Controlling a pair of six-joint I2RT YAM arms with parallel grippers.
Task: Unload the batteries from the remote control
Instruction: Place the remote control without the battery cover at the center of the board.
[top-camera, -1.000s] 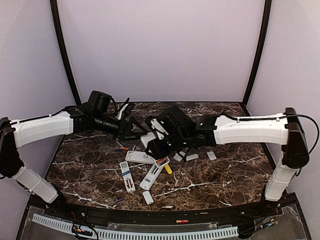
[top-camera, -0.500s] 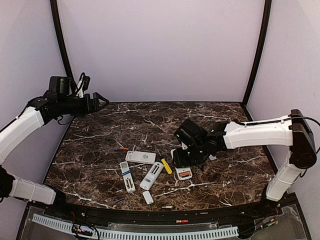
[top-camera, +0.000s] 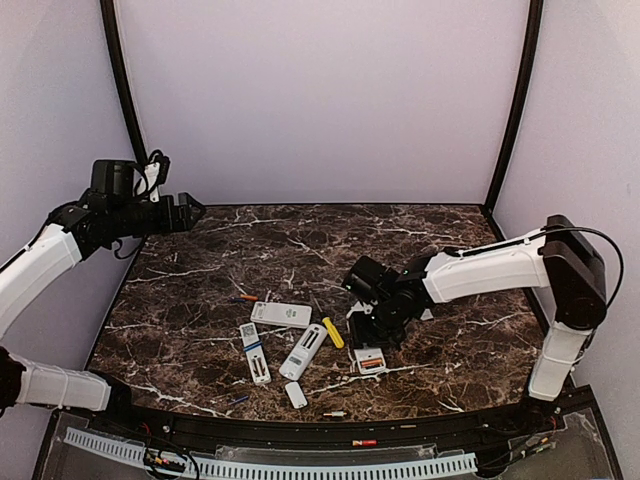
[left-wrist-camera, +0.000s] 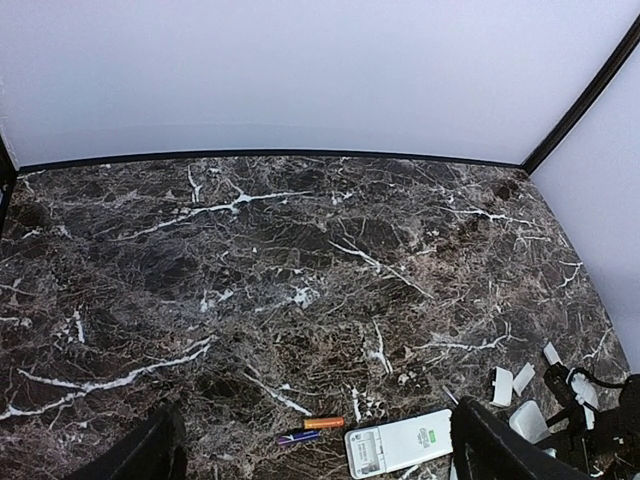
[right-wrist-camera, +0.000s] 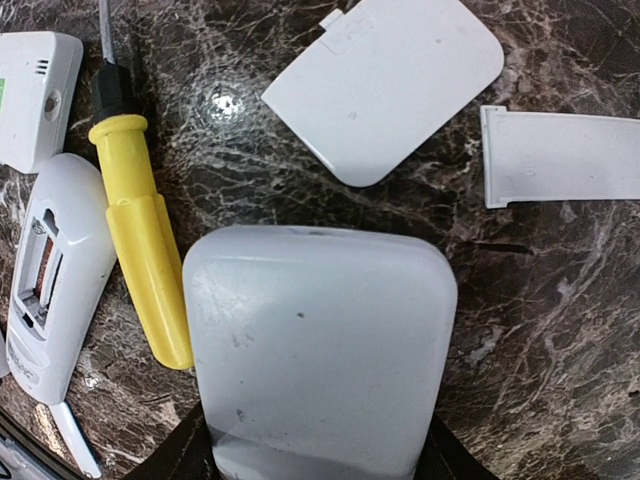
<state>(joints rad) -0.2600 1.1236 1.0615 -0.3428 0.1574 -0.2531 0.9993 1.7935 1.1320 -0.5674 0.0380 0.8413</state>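
My right gripper (top-camera: 372, 328) is shut on a white remote (top-camera: 369, 360), held low over the table; something orange shows in its open end. In the right wrist view the remote (right-wrist-camera: 320, 340) fills the space between my fingers. An orange battery (left-wrist-camera: 325, 423) and a blue battery (left-wrist-camera: 298, 437) lie side by side on the marble next to an open white remote (left-wrist-camera: 410, 442); they also show in the top view (top-camera: 243, 297). My left gripper (top-camera: 190, 210) is open and empty, raised at the far left.
Three more white remotes (top-camera: 280, 314) (top-camera: 255, 352) (top-camera: 305, 350) lie near the centre. A yellow-handled screwdriver (right-wrist-camera: 145, 250) lies left of the held remote. White covers (right-wrist-camera: 385, 85) (right-wrist-camera: 560, 155) lie beyond it, another (top-camera: 296, 394) lies near the front edge, and small batteries (top-camera: 237, 400) (top-camera: 335, 413) lie there too.
My left arm has pulled back from the centre, up and to the far left, its gripper empty. My right gripper has carried the white remote toward the near side, right of the screwdriver.
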